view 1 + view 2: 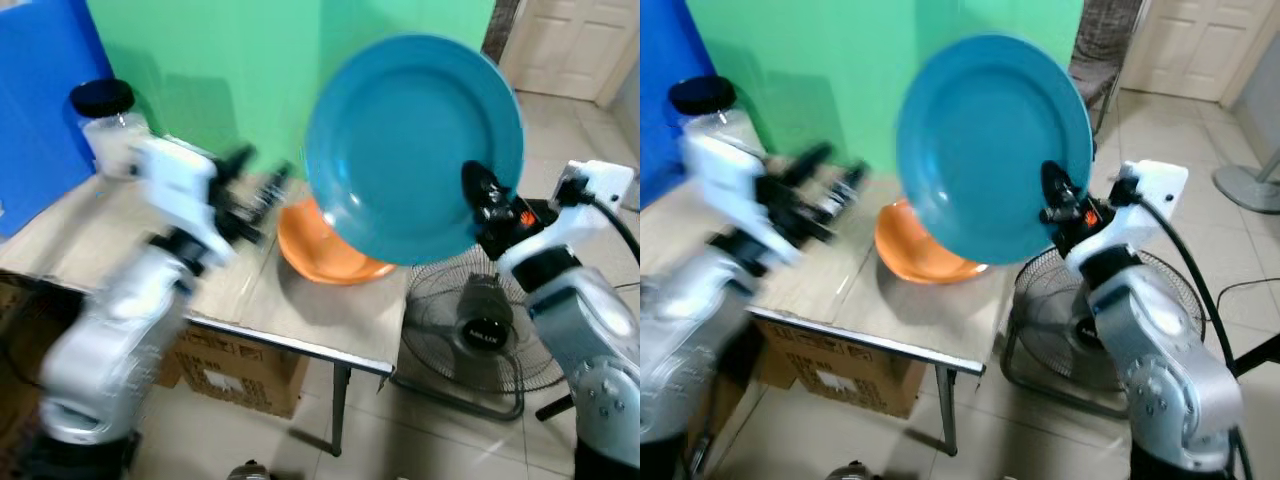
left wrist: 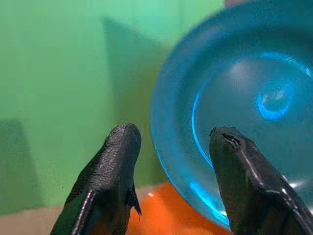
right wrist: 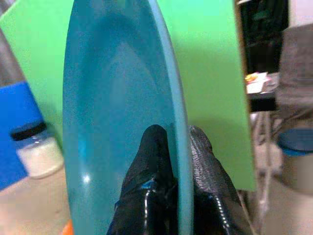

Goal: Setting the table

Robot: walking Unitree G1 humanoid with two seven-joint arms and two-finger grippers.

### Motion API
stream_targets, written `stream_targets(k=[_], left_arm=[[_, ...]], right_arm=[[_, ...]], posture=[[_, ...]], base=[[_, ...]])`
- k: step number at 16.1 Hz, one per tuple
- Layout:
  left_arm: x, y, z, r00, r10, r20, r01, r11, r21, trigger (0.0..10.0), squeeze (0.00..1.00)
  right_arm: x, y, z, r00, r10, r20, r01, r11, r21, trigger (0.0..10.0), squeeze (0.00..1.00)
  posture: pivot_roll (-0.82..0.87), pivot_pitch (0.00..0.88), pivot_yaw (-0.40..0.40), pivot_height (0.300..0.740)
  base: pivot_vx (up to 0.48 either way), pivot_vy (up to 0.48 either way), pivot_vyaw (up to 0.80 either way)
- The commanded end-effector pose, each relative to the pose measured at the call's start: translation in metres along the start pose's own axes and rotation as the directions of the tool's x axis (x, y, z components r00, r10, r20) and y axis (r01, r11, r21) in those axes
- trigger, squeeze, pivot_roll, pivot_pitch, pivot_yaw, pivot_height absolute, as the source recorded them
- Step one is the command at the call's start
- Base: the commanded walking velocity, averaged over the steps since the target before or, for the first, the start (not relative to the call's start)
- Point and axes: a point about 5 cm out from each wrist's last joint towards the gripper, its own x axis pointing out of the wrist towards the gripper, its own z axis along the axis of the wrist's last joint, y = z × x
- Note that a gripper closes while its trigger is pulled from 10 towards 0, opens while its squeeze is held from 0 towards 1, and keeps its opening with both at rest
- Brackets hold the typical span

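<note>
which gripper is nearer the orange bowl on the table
Left. The left gripper hovers open just beside the orange bowl over the table; the right gripper is farther off, pinching the blue plate rim.

A large round teal plate [image 1: 413,145] fills the upper centre of the frame, held upright by its lower right rim in the right gripper [image 1: 487,192], whose black fingers pinch it. Below and behind it, an orange bowl [image 1: 325,252] sits on the pale wooden table [image 1: 300,310]. At left, the blurred left gripper [image 1: 255,190] hovers over the table, fingers apart. A black-lidded glass jar [image 1: 108,125] stands upper left. A floor fan [image 1: 480,335] lies lower right.
</note>
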Motion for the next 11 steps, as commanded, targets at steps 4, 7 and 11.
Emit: stream_targets(k=[4,7,11], left_arm=[[0.0,0.003,-0.01,0.994,0.112,-0.011,-0.111,0.993,0.042,10.0,0.0],[-0.002,0.008,-0.006,0.988,0.157,-0.001,-0.156,0.986,0.055,10.0,0.0],[-0.005,0.01,-0.01,0.986,0.162,-0.028,-0.158,0.981,0.112,10.0,0.0]], right_arm=[[-0.002,0.0,0.01,0.99,-0.096,0.106,0.108,0.988,-0.108,10.0,0.0],[-0.001,0.0,0.011,0.986,-0.103,0.131,0.114,0.99,-0.081,10.0,0.0],[0.0,0.003,0.004,0.992,-0.081,0.094,0.086,0.995,-0.05,10.0,0.0]], posture=[[0.09,0.0,0.034,0.74],[0.09,0.0,0.028,0.74],[0.1,0.0,0.023,0.74]], base=[[0.0,0.0,-0.8],[0.0,0.0,-0.8],[0.0,0.0,-0.8]])
